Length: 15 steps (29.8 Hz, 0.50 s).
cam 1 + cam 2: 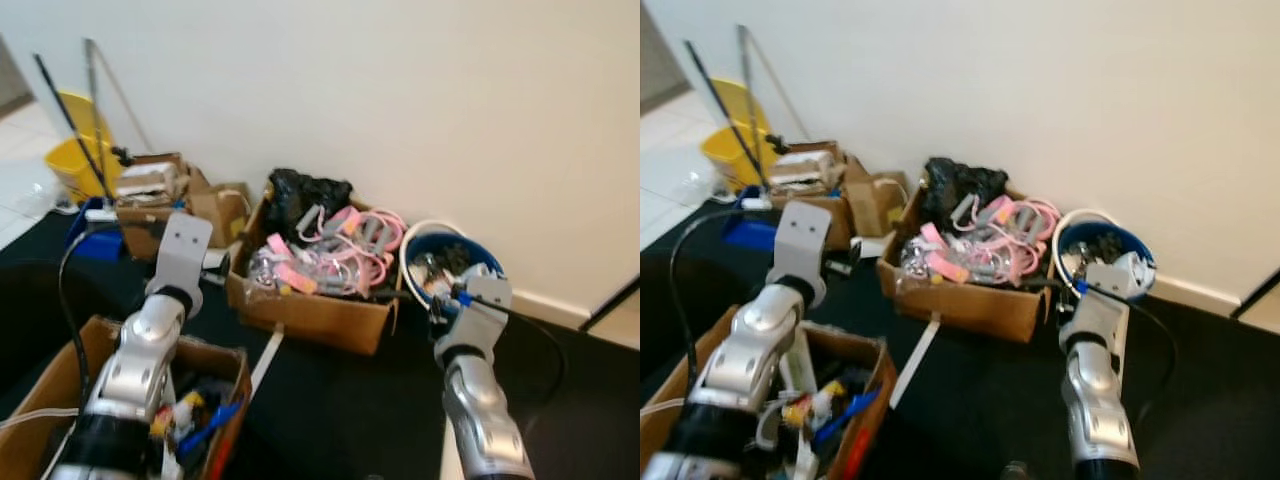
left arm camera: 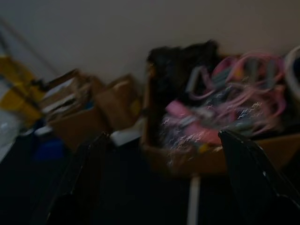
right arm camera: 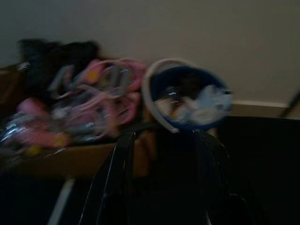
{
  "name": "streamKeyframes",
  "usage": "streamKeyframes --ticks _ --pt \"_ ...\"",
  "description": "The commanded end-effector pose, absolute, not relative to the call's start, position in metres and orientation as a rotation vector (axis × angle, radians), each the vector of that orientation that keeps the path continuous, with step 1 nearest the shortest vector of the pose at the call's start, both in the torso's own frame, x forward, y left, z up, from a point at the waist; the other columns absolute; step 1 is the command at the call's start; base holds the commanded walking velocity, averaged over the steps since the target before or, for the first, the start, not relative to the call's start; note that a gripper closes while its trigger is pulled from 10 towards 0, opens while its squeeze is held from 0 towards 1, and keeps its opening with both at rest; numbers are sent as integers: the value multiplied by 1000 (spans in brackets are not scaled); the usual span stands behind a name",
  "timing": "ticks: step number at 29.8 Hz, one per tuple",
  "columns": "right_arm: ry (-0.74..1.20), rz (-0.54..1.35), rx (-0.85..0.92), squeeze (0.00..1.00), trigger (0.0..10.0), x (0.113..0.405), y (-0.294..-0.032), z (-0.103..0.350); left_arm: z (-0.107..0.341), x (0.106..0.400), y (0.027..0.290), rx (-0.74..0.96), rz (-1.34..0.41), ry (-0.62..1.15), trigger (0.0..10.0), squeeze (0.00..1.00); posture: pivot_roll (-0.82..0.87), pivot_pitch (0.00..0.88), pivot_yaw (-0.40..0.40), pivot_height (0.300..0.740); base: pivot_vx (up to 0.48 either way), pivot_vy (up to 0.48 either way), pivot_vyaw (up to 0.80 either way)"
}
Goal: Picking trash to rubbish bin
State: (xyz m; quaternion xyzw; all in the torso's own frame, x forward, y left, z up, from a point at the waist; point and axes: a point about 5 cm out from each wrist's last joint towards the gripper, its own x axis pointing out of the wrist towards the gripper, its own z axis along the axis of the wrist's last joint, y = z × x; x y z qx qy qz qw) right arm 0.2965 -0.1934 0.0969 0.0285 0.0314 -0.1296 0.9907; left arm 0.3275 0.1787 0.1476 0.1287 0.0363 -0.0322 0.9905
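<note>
A blue rubbish bin (image 1: 452,262) with a white rim stands against the wall, with crumpled trash inside. It sits next to a cardboard box (image 1: 318,312) holding pink and grey items and a black bag (image 1: 300,195). My right gripper (image 3: 161,138) is open and empty, low over the black floor just short of the bin (image 3: 187,96). My left gripper (image 2: 164,145) is open and empty, facing the left corner of the box (image 2: 197,157). A small whitish object (image 2: 124,137) lies on the floor by that corner. Both wrist views are blurred.
An open cardboard box (image 1: 215,355) of mixed items sits at my left arm (image 1: 150,340). More cardboard boxes (image 1: 160,200), a yellow mop bucket (image 1: 75,160) with poles and a blue object (image 1: 98,243) stand at the back left. A white strip (image 1: 265,362) lies on the black floor.
</note>
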Motion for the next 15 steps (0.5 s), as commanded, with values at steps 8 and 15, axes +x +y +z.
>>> streamKeyframes --ticks 8,15 --pt "67 -263 60 0 10000 297 -192 97 145 327 184 262 -31 77 10000 0 -4 134 65 740 0 0 -800" --pt "70 -267 59 0 10000 296 -193 97 147 329 185 257 -27 74 10000 0 -5 139 64 740 0 0 -800"
